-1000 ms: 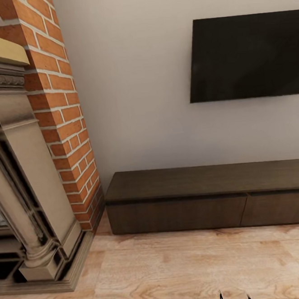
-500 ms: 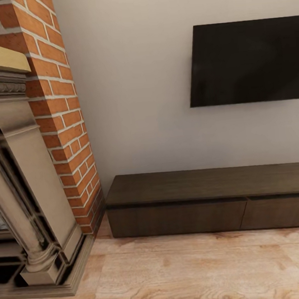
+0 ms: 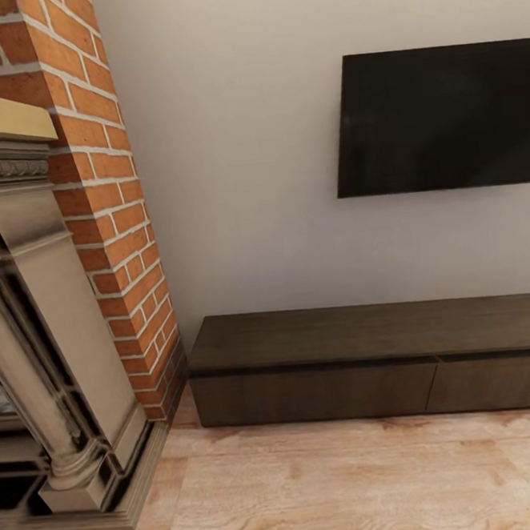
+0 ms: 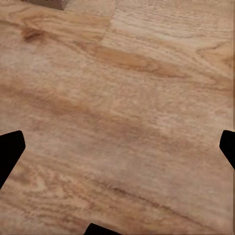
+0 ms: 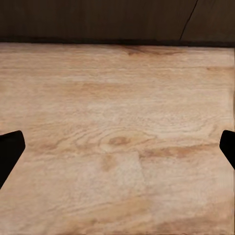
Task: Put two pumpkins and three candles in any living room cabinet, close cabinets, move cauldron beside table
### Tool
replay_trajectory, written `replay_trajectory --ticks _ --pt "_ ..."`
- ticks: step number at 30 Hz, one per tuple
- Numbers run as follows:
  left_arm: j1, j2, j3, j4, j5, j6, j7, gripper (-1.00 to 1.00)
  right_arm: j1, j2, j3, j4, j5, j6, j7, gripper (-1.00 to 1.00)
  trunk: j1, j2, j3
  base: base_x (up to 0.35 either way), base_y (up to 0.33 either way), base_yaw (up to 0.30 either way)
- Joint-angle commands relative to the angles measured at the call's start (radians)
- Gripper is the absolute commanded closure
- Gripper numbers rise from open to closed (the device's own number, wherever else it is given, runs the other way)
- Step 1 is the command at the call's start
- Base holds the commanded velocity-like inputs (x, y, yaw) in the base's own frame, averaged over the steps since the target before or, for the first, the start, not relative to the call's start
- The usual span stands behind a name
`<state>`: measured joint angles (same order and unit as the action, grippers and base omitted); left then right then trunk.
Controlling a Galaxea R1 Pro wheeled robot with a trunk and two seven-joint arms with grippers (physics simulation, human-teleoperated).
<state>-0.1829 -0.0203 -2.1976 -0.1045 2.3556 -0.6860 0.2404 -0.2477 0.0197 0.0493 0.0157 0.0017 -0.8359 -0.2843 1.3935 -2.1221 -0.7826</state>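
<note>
- No text, label, brand, number or sign can be read anywhere in these views.
- The cabinet (image 3: pixel 370 360) shows plain dark wood on its top and drawer fronts, with no lettering.
- The television (image 3: pixel 439 119), on the wall at about 1 o'clock in the head view, has a blank black screen with no logo legible; a tiny red fleck at its lower right corner is too small to tell.
- The brick column (image 3: pixel 106 190) and the fireplace (image 3: pixel 38 333) carry carved ornament but no writing.
- The floor (image 4: pixel 117 117) shows only wood grain.
</note>
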Motion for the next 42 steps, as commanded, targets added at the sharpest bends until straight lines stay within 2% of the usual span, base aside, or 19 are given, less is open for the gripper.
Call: replay_trajectory --ticks 1,3,4,7,11,13,14,16,25,42 --pt "-0.001 0.000 -0.008 -0.003 0.001 0.003 0.009 -1.00 -0.001 -0.001 0.005 0.002 0.001 0.026 -0.006 -1.00 -0.004 0.007 0.002 0.000 0.000 0.000" --pt "-0.001 0.000 -0.010 -0.003 0.001 0.054 0.008 -1.00 -0.001 -0.002 0.006 0.002 0.001 0.072 -0.006 -1.00 -0.012 0.021 0.009 0.000 0.000 0.000" --pt "-0.001 -0.001 -0.010 -0.002 0.001 0.137 0.007 -1.00 -0.001 0.000 0.006 0.003 0.001 0.094 -0.006 -1.00 -0.016 0.028 0.012 0.000 0.000 0.000" --pt "-0.001 -0.001 -0.008 0.001 0.001 0.263 0.005 -1.00 -0.001 0.002 0.006 0.003 0.001 0.111 -0.006 -1.00 -0.027 0.049 0.021 0.000 0.000 0.000" --pt "-0.001 0.002 -0.006 0.004 0.001 0.314 -0.017 -1.00 -0.001 0.002 0.006 0.003 0.001 0.117 -0.006 -1.00 -0.042 0.077 0.034 0.000 0.000 0.000" --pt "-0.001 0.005 -0.005 0.004 0.001 0.324 -0.052 -1.00 -0.001 0.001 0.006 0.002 0.001 0.118 -0.006 -1.00 -0.050 0.091 0.040 0.000 0.000 0.000" --pt "-0.001 0.031 -0.004 0.005 0.001 0.333 -0.195 -1.00 -0.001 0.002 0.006 0.003 0.001 0.119 -0.006 -1.00 -0.054 0.098 0.043 0.000 0.000 0.000" --pt "-0.001 0.036 -0.003 0.005 0.001 0.334 -0.214 -1.00 -0.001 0.002 0.006 0.003 0.001 0.120 -0.006 -1.00 -0.062 0.112 0.049 0.000 0.000 0.000" --pt "-0.001 0.040 0.000 0.005 0.001 0.332 -0.227 -1.00 -0.001 0.002 0.006 0.003 0.001 0.120 -0.006 -1.00 -0.096 0.175 0.077 0.000 0.000 0.000" --pt "-0.001 0.037 -0.009 0.008 0.001 0.334 -0.218 -1.00 -0.001 0.002 0.006 0.003 0.001 0.120 -0.006 -1.00 -0.096 0.175 0.077 0.000 0.000 0.000"
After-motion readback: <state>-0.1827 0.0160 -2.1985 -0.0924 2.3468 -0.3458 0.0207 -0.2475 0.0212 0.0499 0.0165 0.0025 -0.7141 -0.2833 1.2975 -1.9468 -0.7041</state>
